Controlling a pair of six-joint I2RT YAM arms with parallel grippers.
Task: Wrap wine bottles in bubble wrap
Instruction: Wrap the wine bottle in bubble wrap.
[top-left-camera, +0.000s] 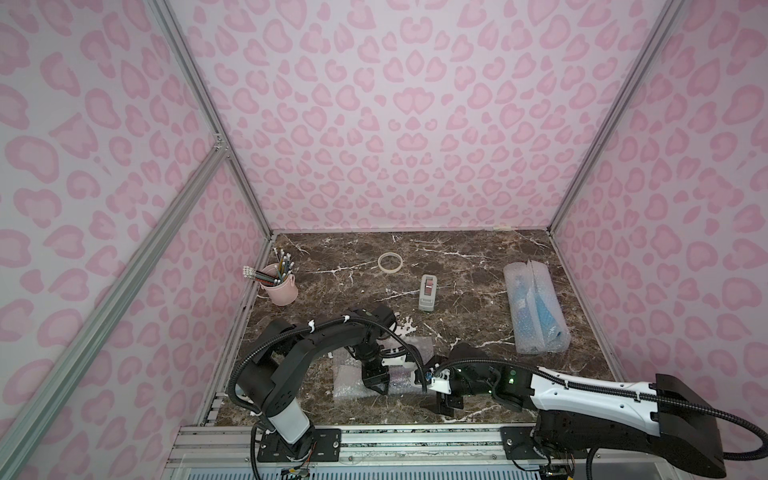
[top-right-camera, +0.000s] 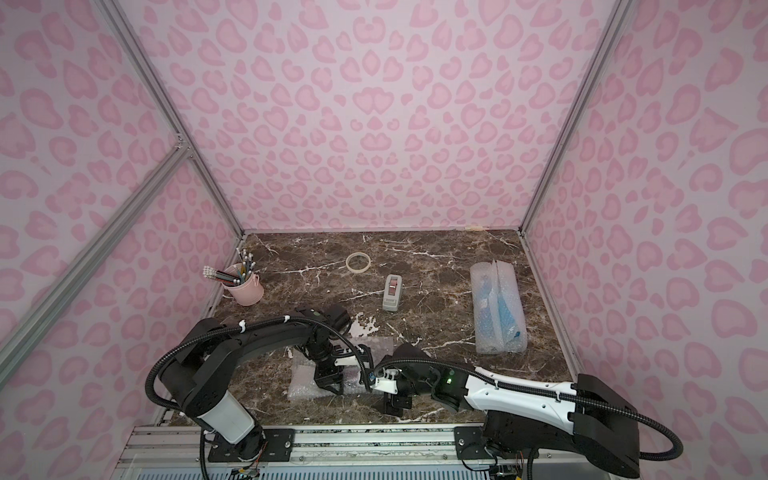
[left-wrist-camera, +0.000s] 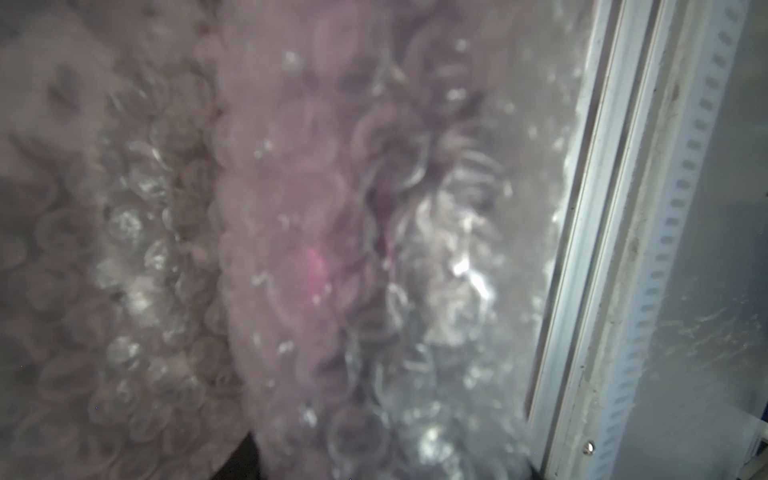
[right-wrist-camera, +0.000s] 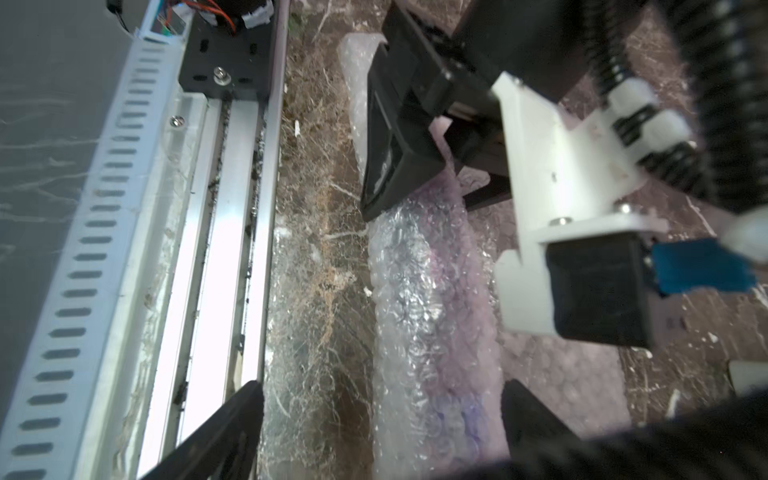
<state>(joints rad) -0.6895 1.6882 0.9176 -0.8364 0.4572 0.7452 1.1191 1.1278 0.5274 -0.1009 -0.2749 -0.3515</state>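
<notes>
Two blue bottles (top-left-camera: 544, 318), top views only

Left hand (top-left-camera: 379, 386) on bubble wrap (top-left-camera: 347, 384), 2 wrapped blue bottles (top-left-camera: 543, 318) well apart

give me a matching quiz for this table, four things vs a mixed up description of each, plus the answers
1 pencil cup
2 tape roll
3 tape dispenser
4 bubble wrap bundle at the right

A blue shows through it
B pale flat ring
C pink, by the left wall
D grey block, mid-table

Pairs: 1-C, 2-B, 3-D, 4-A
</notes>
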